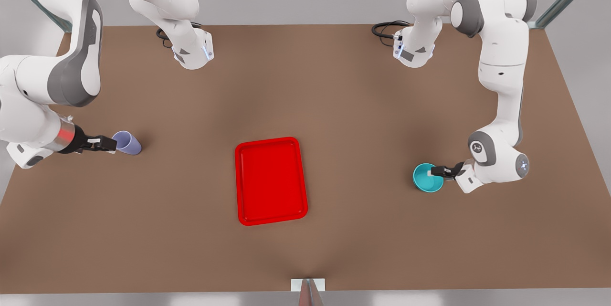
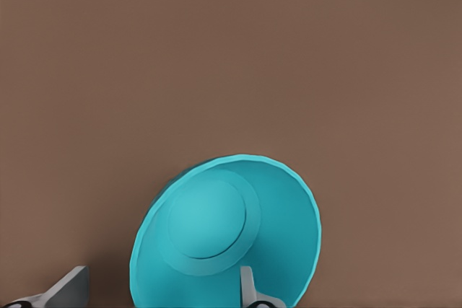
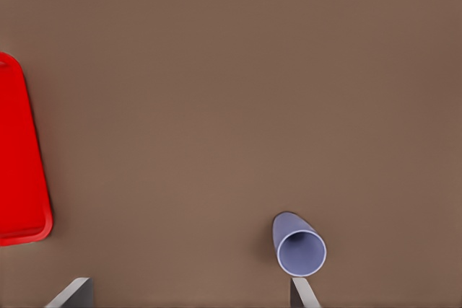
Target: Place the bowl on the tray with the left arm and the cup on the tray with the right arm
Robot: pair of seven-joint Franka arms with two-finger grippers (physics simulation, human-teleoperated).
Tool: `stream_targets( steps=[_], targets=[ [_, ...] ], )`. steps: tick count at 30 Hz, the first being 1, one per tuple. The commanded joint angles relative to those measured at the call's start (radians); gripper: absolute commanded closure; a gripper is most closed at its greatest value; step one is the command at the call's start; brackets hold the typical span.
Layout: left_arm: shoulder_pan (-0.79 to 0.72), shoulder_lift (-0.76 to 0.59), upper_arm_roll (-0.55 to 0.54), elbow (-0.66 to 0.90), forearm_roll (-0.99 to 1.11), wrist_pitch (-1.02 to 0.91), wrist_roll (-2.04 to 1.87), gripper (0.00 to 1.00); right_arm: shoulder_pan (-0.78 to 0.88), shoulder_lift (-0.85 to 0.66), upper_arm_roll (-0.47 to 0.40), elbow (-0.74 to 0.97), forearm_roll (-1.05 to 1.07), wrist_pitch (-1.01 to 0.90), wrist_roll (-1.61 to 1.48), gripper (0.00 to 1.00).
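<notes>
Two arms are working over my brown tabletop (image 1: 334,96), and I start from its near edge. Closest to that edge, roughly midway along it, lies the tray (image 1: 271,180), flat and red, with nothing on it. The right wrist view catches one end of the tray (image 3: 20,156) off to the side.

Toward the front view's right edge of the tabletop, I see the bowl (image 1: 426,178), about level with the tray and well apart from it. The left tool (image 1: 437,171) is at the bowl's rim: in the left wrist view one finger (image 2: 249,288) stands inside the bowl (image 2: 216,243) and the other sits outside it, with a gap between them, so I cannot tell whether the wall is pinched.

A little farther back, toward the front view's left edge of the tabletop, the cup (image 1: 127,142) stands upright, its mouth facing up. In the right wrist view the fingers (image 3: 307,293) are spread wide, one tip just beside the cup (image 3: 298,245); I cannot tell whether they touch.
</notes>
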Motion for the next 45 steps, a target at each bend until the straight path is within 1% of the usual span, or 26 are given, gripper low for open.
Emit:
stream_targets(
  steps=[1,2,3,5,6,9,11,12,14,16,18,19,26,30,32,34,35,39,40,43,45],
  targets=[
    [0.0,0.0,0.0,0.0,0.001,0.0,-0.002,0.0,0.001,0.0,0.0,0.0,0.0,0.0,0.0,0.0],
    [0.0,0.0,0.0,0.0,0.001,0.0,-0.002,0.0,0.001,0.0,0.0,0.0,0.0,0.0,0.0,0.0],
    [0.0,0.003,0.0,0.0,0.001,0.0,-0.002,0.03,0.005,0.0,0.001,0.0,0.0,0.002,0.005,0.0],
    [0.0,0.011,0.0,0.0,0.001,0.0,-0.002,0.34,0.004,0.001,0.001,0.0,0.001,0.002,0.005,0.0],
    [0.0,0.011,0.0,0.0,0.001,0.0,-0.002,0.43,0.002,0.0,0.001,0.0,0.001,0.002,0.005,0.0],
    [-0.008,0.017,0.0,0.0,0.002,0.0,0.002,0.47,0.001,0.0,0.001,0.002,0.001,0.002,0.002,0.0],
    [-0.008,0.017,0.002,0.0,0.023,0.0,0.0,0.56,0.001,0.0,0.001,0.002,0.0,0.002,0.002,0.0],
    [-0.012,0.017,0.002,0.0,0.033,0.0,0.0,0.59,0.002,0.0,0.001,0.002,-0.002,0.002,0.003,0.0],
    [-0.012,0.023,0.005,0.0,0.033,0.0,-0.002,0.6,-0.012,0.001,0.0,0.003,-0.003,0.005,0.0,0.0],
    [-0.012,0.029,0.005,0.002,0.033,0.009,0.0,0.65,-0.018,0.001,0.001,0.002,-0.003,0.002,0.0,0.0],
    [-0.012,0.031,0.006,0.003,0.033,0.009,-0.003,0.75,-0.022,0.001,0.001,0.002,0.001,0.002,0.0,0.0],
    [-0.012,0.031,0.006,0.003,0.033,0.014,-0.006,0.79,-0.021,0.0,0.001,0.002,0.001,0.002,0.0,0.0],
    [-0.026,0.018,0.006,0.005,0.034,0.02,-0.012,0.79,-0.03,0.0,0.001,0.002,0.001,0.002,0.0,0.0],
    [-0.054,-0.003,0.006,0.025,0.033,0.018,-0.138,0.79,-0.033,0.001,0.001,0.002,-0.002,0.002,0.0,0.0],
    [-0.107,-0.006,0.005,0.049,0.025,0.018,-0.293,0.79,-0.033,0.0,0.001,0.002,0.0,0.002,0.0,0.0],
    [-0.129,-0.005,0.0,0.083,0.007,0.014,-0.371,0.79,-0.033,0.001,0.001,0.002,0.0,0.002,0.0,0.0],
    [-0.178,-0.005,0.0,0.097,-0.039,0.012,-0.423,0.79,-0.033,0.001,0.001,0.002,0.0,0.002,0.0,0.0],
    [-0.334,-0.005,0.0,0.138,-0.075,0.012,-0.672,0.79,-0.038,0.001,0.001,0.002,0.004,0.002,0.0,0.0],
    [-0.377,-0.003,0.0,0.152,-0.124,0.012,-0.689,0.79,-0.036,0.0,0.001,0.003,0.004,0.0,0.0,0.0],
    [-0.449,0.005,0.0,0.193,-0.128,0.015,-0.87,0.79,-0.038,0.0,0.001,0.002,0.006,0.0,-0.001,0.0],
    [-0.492,0.044,0.0,0.259,-0.127,0.018,-1.002,0.79,-0.041,0.0,0.003,0.002,0.009,-0.024,-0.002,0.0]
  ],
)
